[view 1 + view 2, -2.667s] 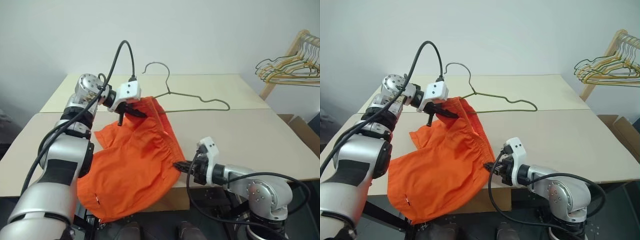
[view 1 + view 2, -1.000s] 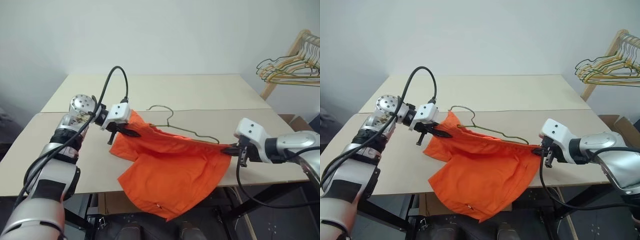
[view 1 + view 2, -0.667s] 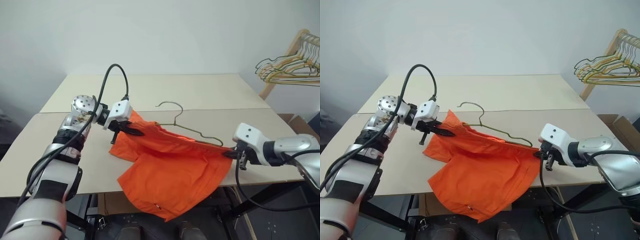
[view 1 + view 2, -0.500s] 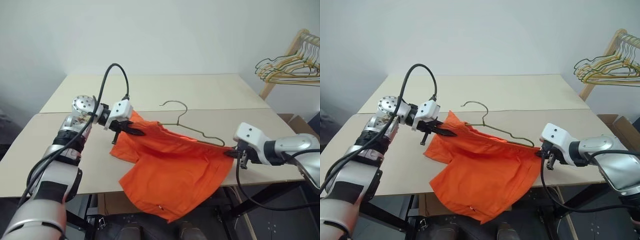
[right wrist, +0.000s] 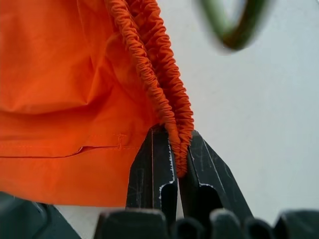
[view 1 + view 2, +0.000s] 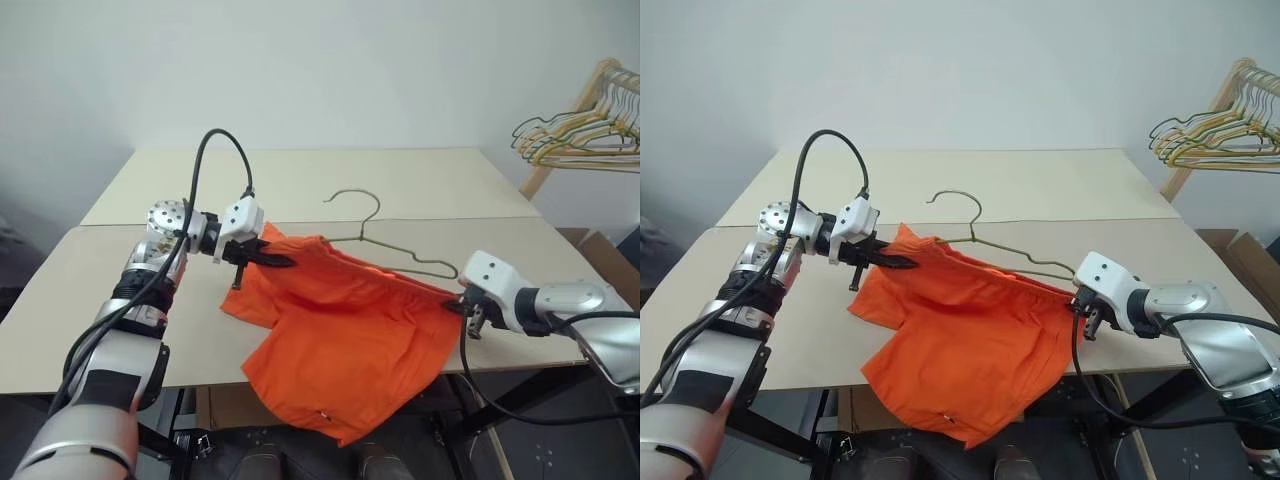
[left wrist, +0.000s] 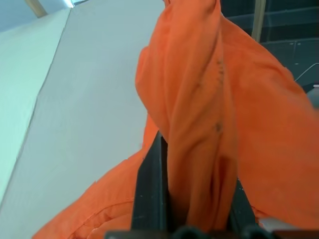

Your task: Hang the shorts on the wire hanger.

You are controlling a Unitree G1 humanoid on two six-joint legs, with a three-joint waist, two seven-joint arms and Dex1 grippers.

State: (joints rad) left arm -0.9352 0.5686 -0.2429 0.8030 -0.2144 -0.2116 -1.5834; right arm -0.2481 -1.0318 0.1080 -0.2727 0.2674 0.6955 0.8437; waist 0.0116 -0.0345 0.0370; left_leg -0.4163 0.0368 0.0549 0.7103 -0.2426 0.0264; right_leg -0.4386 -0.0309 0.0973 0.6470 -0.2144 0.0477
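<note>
Above the table (image 6: pixel 500 190), both grippers stay clamped on the shorts (image 6: pixel 345 330), whose wire hanger (image 6: pixel 392 250) hook has risen.

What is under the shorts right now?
Under the shorts, stretched between the left gripper and right gripper, lies the table. The wire hanger enters the waistband; its left part is covered.
</note>
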